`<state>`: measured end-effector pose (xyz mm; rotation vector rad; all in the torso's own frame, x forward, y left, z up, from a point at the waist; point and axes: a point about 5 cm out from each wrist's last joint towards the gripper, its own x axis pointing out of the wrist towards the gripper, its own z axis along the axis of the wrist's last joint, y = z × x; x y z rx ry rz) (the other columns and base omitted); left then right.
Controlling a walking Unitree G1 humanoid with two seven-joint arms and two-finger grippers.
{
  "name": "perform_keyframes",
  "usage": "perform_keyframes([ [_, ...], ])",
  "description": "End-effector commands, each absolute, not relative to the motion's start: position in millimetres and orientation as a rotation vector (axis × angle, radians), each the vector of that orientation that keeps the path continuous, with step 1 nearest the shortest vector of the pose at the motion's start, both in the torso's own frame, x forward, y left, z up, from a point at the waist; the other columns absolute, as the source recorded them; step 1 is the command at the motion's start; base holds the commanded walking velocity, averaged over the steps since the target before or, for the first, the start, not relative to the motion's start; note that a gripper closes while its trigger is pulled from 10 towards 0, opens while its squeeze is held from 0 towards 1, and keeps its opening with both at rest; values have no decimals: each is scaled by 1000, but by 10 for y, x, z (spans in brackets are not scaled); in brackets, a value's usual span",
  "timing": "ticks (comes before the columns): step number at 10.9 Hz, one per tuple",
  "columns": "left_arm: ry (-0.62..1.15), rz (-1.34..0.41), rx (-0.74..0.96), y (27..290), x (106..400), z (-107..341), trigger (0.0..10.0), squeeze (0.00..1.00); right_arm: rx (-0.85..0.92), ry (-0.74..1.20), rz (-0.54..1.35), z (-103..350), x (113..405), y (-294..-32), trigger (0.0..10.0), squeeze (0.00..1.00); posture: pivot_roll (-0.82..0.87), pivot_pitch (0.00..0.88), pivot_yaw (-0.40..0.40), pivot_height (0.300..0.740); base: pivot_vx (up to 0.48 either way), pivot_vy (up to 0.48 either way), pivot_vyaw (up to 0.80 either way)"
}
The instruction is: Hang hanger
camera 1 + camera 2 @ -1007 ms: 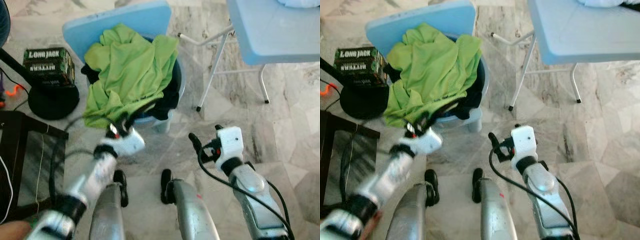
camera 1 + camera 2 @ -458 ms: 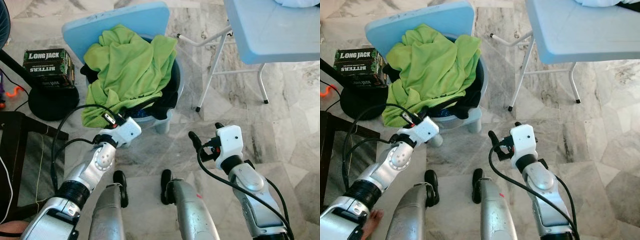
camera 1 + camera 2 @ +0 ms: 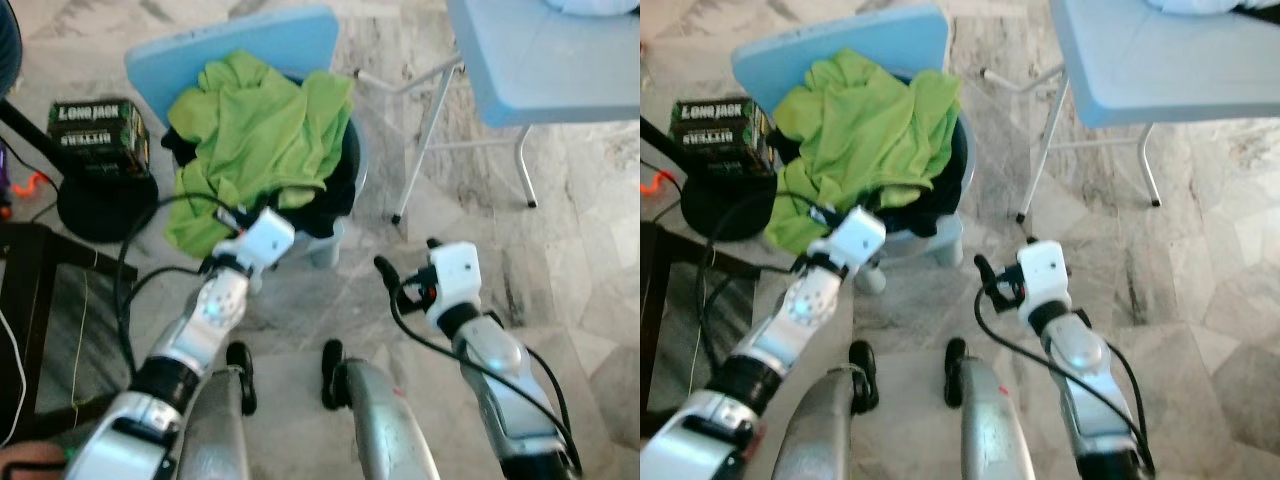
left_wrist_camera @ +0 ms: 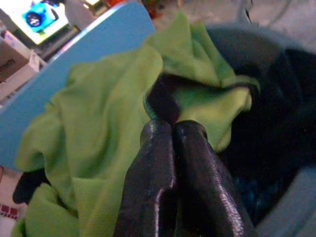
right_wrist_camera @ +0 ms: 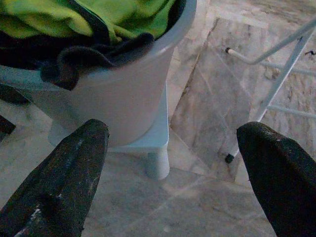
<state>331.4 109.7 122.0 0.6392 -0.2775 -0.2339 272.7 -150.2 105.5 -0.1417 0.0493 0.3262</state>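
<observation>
A grey laundry basket (image 3: 352, 170) stands on a light blue chair ahead, heaped with a bright green garment (image 3: 262, 130) over dark clothes (image 3: 335, 205). My left gripper (image 3: 235, 218) reaches over the basket's near rim. In the left wrist view its fingers (image 4: 158, 148) are pressed together, tips against the green cloth at a dark fold (image 4: 162, 98). My right gripper (image 3: 408, 258) hovers above the floor to the right of the basket, open and empty. The right wrist view has its fingers (image 5: 69, 168) wide apart, facing the basket's wall (image 5: 123, 98).
The chair's blue backrest is behind the basket. A Long Jack box (image 3: 95, 135) and a round black stand base (image 3: 105, 205) lie to the left, with a dark table (image 3: 40, 270) nearer. A light blue folding table (image 3: 540, 60) on white legs (image 3: 425, 130) stands to the right.
My left gripper has moved forward and up, from just short of the basket to over its near rim. The right arm has barely shifted.
</observation>
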Motion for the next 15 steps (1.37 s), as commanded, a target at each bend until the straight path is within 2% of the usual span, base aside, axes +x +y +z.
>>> perform_keyframes([
  [1,-234,-245,602,1057,3240,1109,0,0,-143,89,307,948,2696,-1546,10000,0,-65,349,-94,740,0,0,0],
  [3,-122,-212,363,979,3296,1088,0,0,-142,69,308,975,2762,-1525,10000,0,-54,330,-92,740,0,0,0],
  [4,-66,-207,315,948,3413,1088,0,0,-142,59,311,980,2799,-1500,10000,0,-57,319,-90,740,0,0,0],
  [7,-23,-218,316,900,3577,1124,0,0,-140,48,308,970,2802,-1484,10000,0,-64,308,-87,740,0,0,0],
  [8,109,-323,367,793,3542,940,0,0,-140,46,309,964,2799,-1475,10000,0,-66,305,-85,740,0,0,0],
  [9,117,-334,432,791,3501,859,8039,0,-138,43,304,968,2798,-1474,10000,0,-72,305,-82,740,0,0,0],
  [10,108,-326,454,816,3496,834,10000,0,-138,42,302,965,2796,-1483,10000,0,-67,307,-83,740,0,0,0],
  [11,124,-318,494,887,3471,762,10000,129,-139,43,302,961,2797,-1486,10000,0,-66,308,-86,740,0,0,0],
  [12,106,-324,558,903,3468,761,10000,1000,-139,40,306,971,2810,-1473,10000,0,-66,308,-86,740,0,0,0],
  [14,-60,-318,685,878,3492,948,10000,1000,-140,37,305,978,2824,-1478,10000,0,-65,309,-88,740,0,0,0],
  [15,-201,-300,728,859,3453,1098,10000,1000,-140,37,303,976,2823,-1482,10000,0,-61,309,-85,740,0,0,0],
])
